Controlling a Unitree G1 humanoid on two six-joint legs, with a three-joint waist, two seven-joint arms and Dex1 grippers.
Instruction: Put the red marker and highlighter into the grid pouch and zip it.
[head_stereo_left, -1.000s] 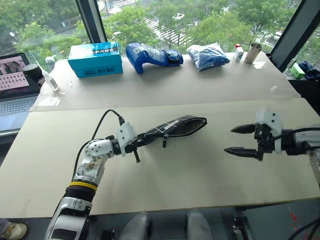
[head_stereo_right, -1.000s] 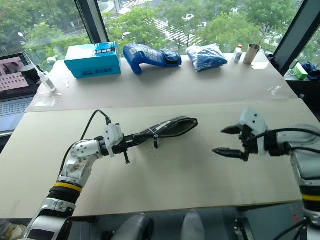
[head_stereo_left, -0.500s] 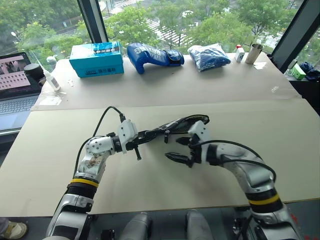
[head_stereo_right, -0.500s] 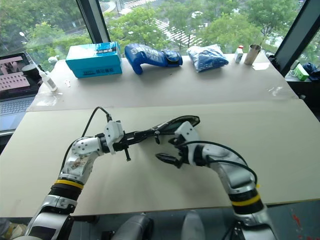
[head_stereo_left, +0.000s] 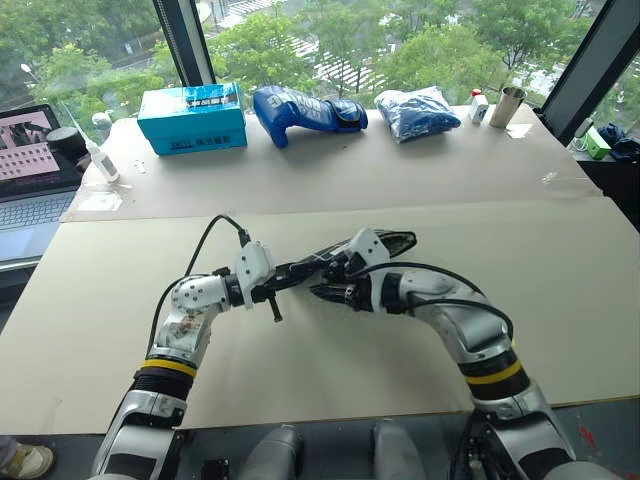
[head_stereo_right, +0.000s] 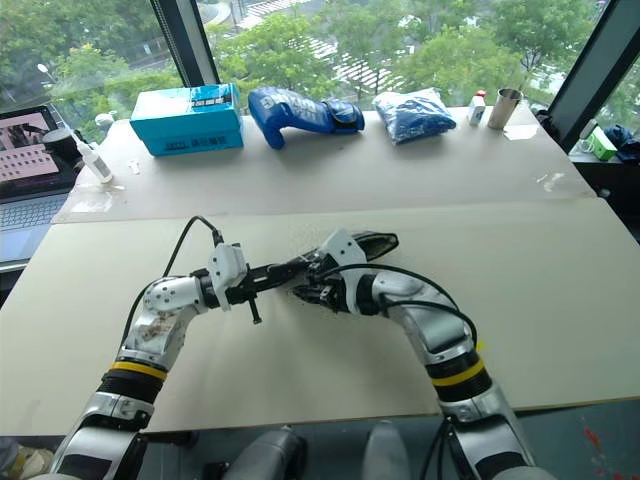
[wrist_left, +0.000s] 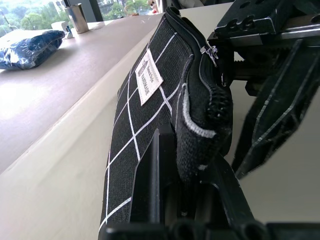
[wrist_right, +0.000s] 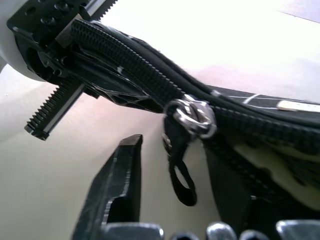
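The left tool (head_stereo_left: 283, 281) clamps the grid pouch (wrist_left: 150, 95) end; the right tool (wrist_right: 167, 210), narrowed, straddles the zipper pull (wrist_right: 181, 165). Pads may close beside the loop and slip off.

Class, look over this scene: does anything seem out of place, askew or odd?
The grid pouch is askew: the left claw clamps one end, so it stands on edge above the table. Its mouth gapes beyond the zipper pull.
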